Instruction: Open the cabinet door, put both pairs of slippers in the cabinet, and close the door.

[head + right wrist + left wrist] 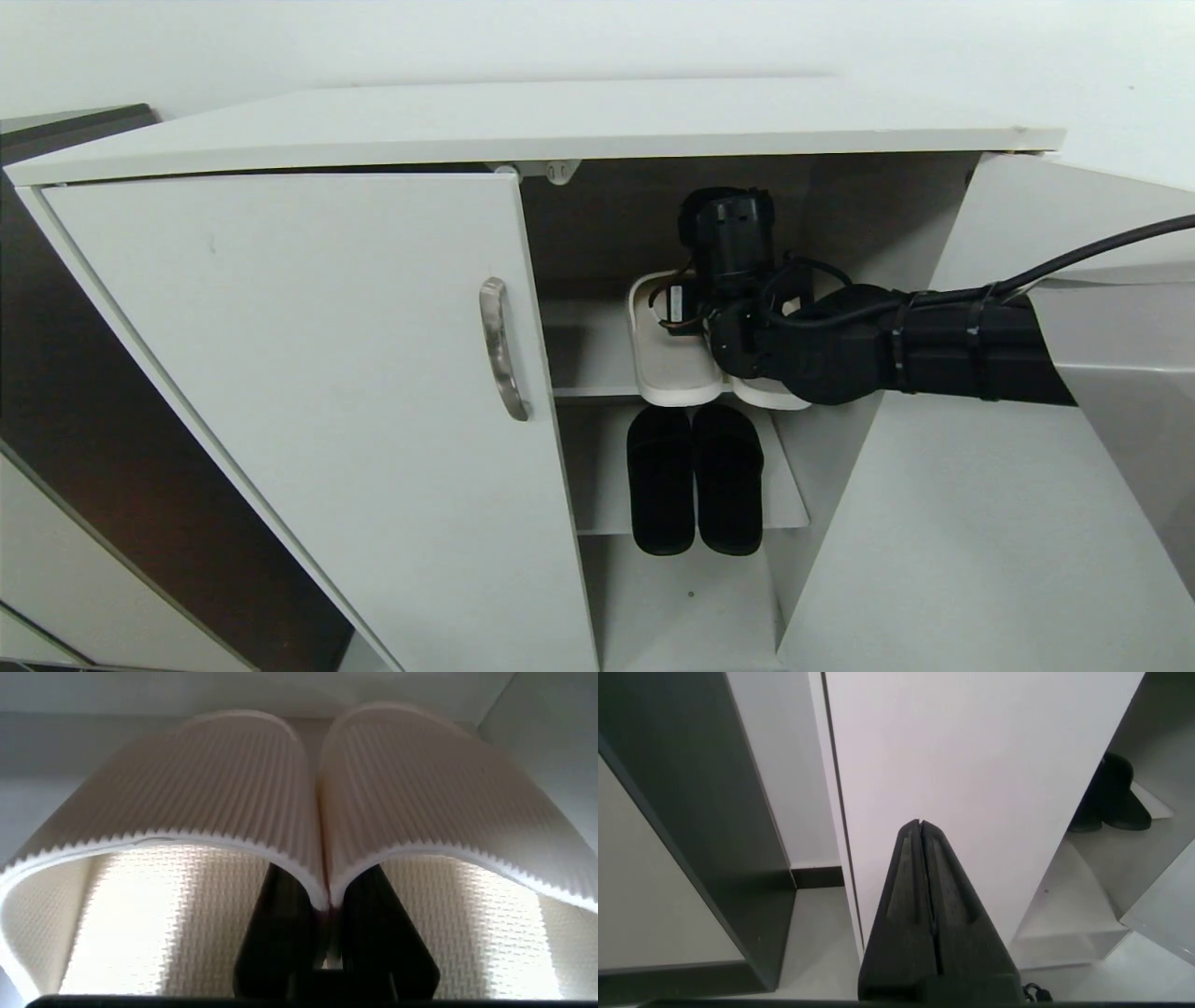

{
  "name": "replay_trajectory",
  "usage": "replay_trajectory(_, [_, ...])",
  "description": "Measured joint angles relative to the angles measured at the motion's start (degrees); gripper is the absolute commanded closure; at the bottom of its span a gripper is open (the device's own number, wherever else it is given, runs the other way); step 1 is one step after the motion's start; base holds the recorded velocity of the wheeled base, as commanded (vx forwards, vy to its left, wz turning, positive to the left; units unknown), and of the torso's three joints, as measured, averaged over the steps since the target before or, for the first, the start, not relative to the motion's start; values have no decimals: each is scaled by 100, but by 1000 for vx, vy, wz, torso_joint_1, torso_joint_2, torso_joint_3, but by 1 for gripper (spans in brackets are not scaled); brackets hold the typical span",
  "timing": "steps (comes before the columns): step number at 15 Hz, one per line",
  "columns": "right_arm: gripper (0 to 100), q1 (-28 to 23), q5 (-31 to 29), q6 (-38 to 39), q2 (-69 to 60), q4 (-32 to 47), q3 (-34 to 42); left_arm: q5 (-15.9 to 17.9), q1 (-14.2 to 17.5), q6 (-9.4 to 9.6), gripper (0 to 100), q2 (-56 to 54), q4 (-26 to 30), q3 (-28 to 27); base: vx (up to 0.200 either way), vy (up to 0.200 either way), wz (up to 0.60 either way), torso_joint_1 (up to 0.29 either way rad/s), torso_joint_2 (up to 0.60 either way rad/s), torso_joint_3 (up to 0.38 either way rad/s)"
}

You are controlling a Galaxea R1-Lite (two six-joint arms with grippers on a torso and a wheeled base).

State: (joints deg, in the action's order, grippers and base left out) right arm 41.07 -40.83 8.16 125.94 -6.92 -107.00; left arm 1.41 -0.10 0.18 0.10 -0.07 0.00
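Your right gripper [325, 917] had its fingers pinched on the meeting straps of the white slippers [677, 369], which lay on the cabinet's [560, 121] upper shelf [588, 355], heels overhanging. Pushing them deeper before releasing would have served you best, I judged. Your left gripper [920, 835], fingers pressed together, hung outside the cabinet.

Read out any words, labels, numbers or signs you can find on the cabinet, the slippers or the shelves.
No readable text anywhere.
The cabinet door, its handle, the white slippers and the black slippers all show plain surfaces, with no print, label or number to be seen.
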Motion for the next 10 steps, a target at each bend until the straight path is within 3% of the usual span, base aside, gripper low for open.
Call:
replay_trajectory(2, [100, -9, -4, 0, 22, -2, -6, -2, 0, -2, 100, 0, 0, 0, 0, 0, 0, 0, 0, 0])
replay_trajectory(3, [0, -9, -1, 0, 29, 0, -11, -2, 0, -2, 100, 0, 0, 0, 0, 0, 0, 0, 0, 0])
replay_trajectory(10, [0, 62, -59, 32, -139, -5, 363, -2, 0, -5, 100, 0, 0, 0, 0, 0, 0, 0, 0, 0])
